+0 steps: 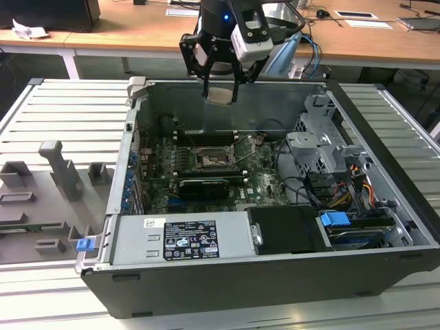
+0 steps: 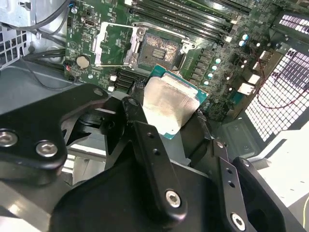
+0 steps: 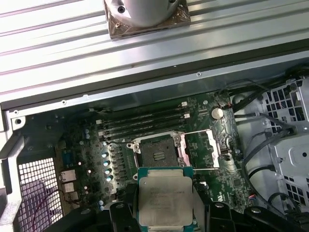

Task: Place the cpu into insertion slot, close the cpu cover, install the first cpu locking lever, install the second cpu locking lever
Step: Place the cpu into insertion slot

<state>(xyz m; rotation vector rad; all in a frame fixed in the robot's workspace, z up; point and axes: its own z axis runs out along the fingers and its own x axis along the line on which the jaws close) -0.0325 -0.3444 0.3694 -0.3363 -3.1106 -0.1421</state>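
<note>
My gripper (image 1: 220,93) hangs above the open computer case, shut on the cpu (image 1: 220,95), a flat square chip with a pale metal top. The chip (image 2: 169,106) sits between my black fingers (image 2: 140,123) in both wrist views (image 3: 164,198). Below it on the green motherboard lies the insertion slot (image 1: 208,159), a dark square socket (image 3: 157,152) with nothing in it (image 2: 157,48). The cpu cover (image 3: 200,147), a silver frame plate, is swung open beside the socket (image 2: 113,43). The chip is well above the socket and apart from it.
Long memory slots (image 3: 145,121) run just past the socket. A long black card (image 1: 203,187) lies nearer the front. A grey power supply (image 1: 182,237), a drive cage (image 1: 323,144) and cables fill the case's front and the exterior view's right. Grey fixtures (image 1: 62,172) stand outside.
</note>
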